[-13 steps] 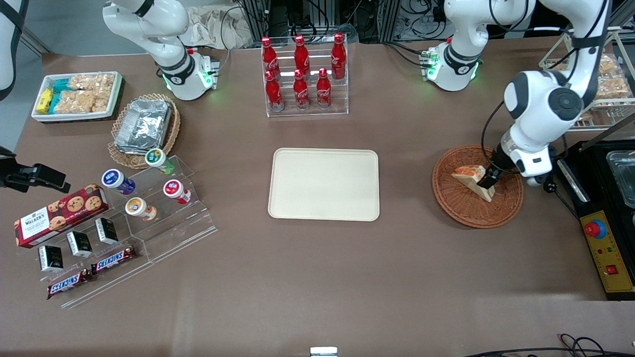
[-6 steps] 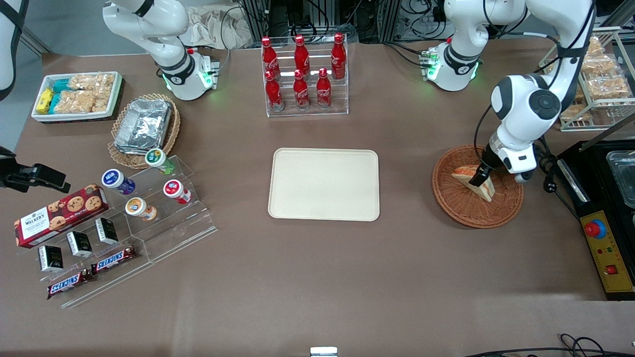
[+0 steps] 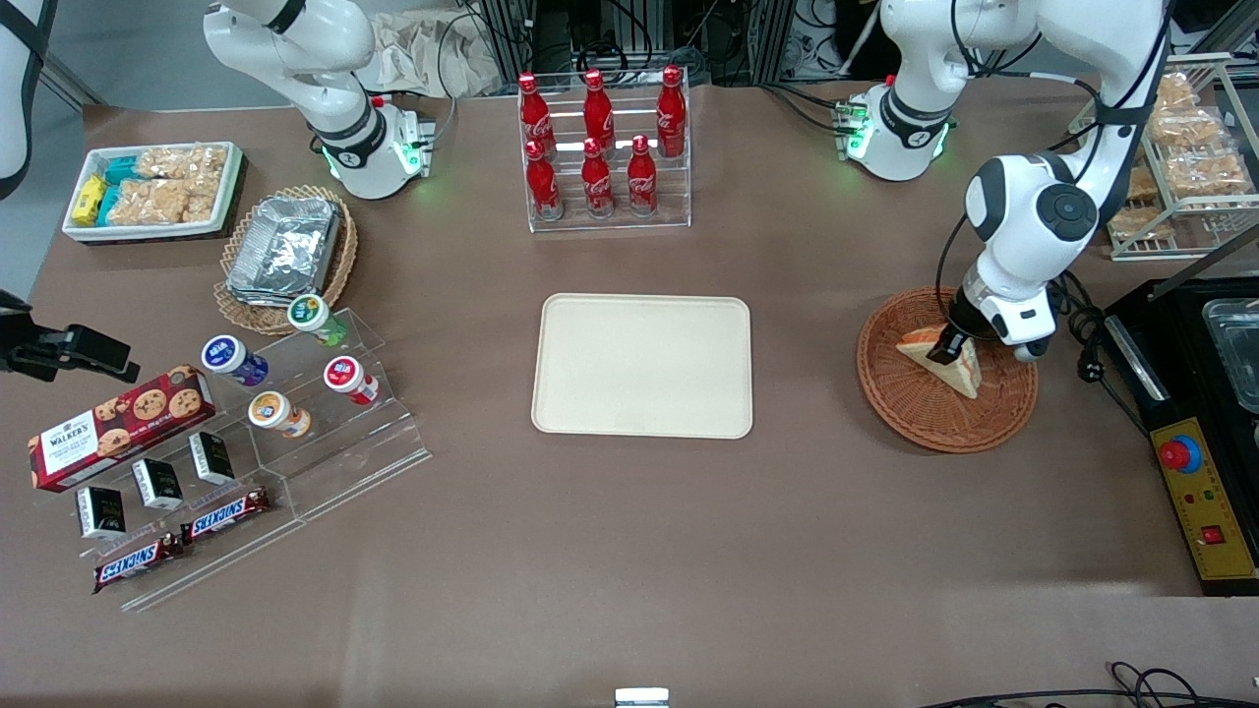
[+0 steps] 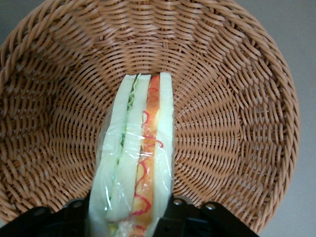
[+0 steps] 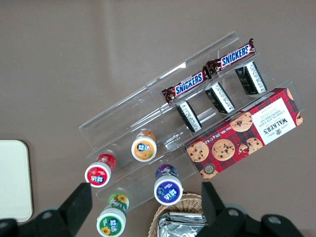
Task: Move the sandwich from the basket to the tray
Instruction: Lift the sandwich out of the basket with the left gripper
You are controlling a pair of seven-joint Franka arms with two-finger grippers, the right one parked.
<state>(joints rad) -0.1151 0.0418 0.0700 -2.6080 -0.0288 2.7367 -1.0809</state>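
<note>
The sandwich point(image 3: 942, 360), a plastic-wrapped wedge with orange-red and green filling, stands in the reddish-brown wicker basket point(image 3: 915, 413) toward the working arm's end of the table. My left gripper point(image 3: 950, 345) is down in the basket and closing on the sandwich, one finger against each bread face. In the left wrist view the sandwich point(image 4: 140, 148) runs out from between the gripper's point(image 4: 129, 213) fingers over the basket's weave point(image 4: 222, 98), still low in the basket. The cream tray point(image 3: 642, 365) lies bare at the table's middle, beside the basket.
A rack of red cola bottles point(image 3: 600, 147) stands farther from the camera than the tray. A black control box point(image 3: 1195, 482) and a wire rack of snack bags point(image 3: 1185, 167) flank the basket. A tan basket of foil containers point(image 3: 285, 251) and acrylic snack shelves point(image 3: 256, 433) lie toward the parked arm's end.
My left gripper has come down onto the sandwich, and its fingers are now closing on it. The sandwich has barely shifted.
</note>
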